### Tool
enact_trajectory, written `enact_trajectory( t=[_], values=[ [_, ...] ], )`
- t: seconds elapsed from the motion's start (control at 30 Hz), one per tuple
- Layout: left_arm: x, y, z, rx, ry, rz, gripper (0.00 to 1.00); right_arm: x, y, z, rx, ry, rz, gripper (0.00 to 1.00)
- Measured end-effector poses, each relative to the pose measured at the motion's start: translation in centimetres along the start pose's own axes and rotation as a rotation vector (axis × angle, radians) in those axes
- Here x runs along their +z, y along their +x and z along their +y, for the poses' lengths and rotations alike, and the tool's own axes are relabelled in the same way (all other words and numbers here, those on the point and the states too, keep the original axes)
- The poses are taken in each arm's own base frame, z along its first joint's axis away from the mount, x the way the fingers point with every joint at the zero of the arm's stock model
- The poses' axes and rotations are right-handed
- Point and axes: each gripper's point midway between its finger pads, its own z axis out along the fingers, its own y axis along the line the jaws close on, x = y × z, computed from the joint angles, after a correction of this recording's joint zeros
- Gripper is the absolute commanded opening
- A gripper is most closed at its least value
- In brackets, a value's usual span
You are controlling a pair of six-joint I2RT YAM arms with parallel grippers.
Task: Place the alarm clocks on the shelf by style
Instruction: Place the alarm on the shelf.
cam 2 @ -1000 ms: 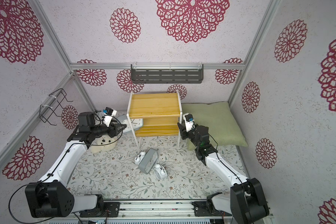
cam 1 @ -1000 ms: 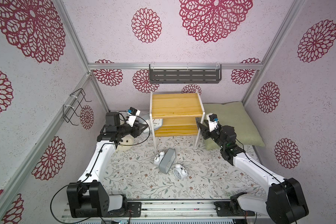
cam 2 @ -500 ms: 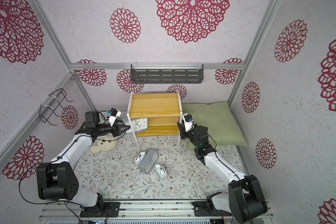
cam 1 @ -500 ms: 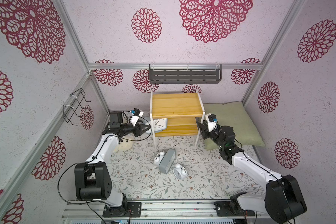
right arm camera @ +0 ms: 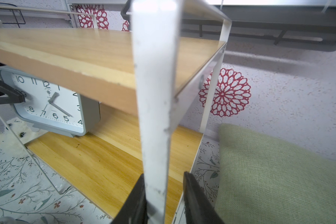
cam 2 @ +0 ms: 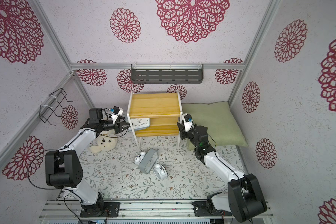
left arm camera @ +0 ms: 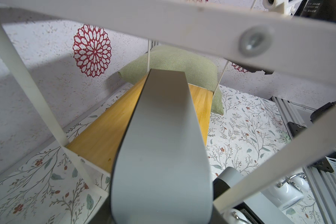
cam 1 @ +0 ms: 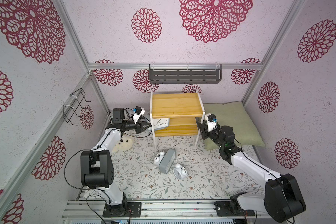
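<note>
The shelf [cam 1: 176, 104] [cam 2: 155, 104] stands at the back, its top board bare. My left gripper [cam 1: 145, 126] [cam 2: 125, 127] is shut on a grey alarm clock [cam 1: 161, 123] [cam 2: 141, 123] [left arm camera: 161, 145] [right arm camera: 49, 102] and holds it upright, partly inside the lower tier [right arm camera: 105, 164] from the shelf's left side. My right gripper [cam 1: 201, 126] [cam 2: 179, 129] [right arm camera: 163, 174] straddles the shelf's front right leg [right arm camera: 155, 97]. One finger touches the leg, the other stands a little off. On the table lie a second grey clock [cam 1: 167, 160] [cam 2: 148, 160] and two white twin-bell clocks [cam 1: 159, 156] [cam 1: 180, 170].
A cream plush toy [cam 1: 122, 145] lies under my left arm. A green pillow [cam 1: 231, 120] fills the back right, right behind my right gripper. A dark slotted rack [cam 1: 184, 74] hangs on the back wall and a black wire rack [cam 1: 76, 106] on the left wall.
My left gripper has carried the grey clock rightward, from left of the shelf into its lower tier. My right gripper's fingers have narrowed around the leg.
</note>
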Motion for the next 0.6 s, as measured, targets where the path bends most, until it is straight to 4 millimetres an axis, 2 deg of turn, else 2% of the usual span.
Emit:
enact_trajectory(
  t=[0.47, 0.57, 0.6],
  values=[
    [1.6, 0.3, 0.4, 0.009, 0.085, -0.040, 0.10, 0.2, 0.3, 0.0, 0.001, -0.002, 0.006, 0.35],
    [2.0, 0.2, 0.7, 0.013, 0.103, -0.049, 0.11, 0.2, 0.4, 0.0, 0.001, -0.002, 0.007, 0.35],
    [2.1, 0.1, 0.8, 0.014, 0.108, -0.051, 0.15, 0.3, 0.4, 0.0, 0.001, -0.002, 0.007, 0.35]
  ],
)
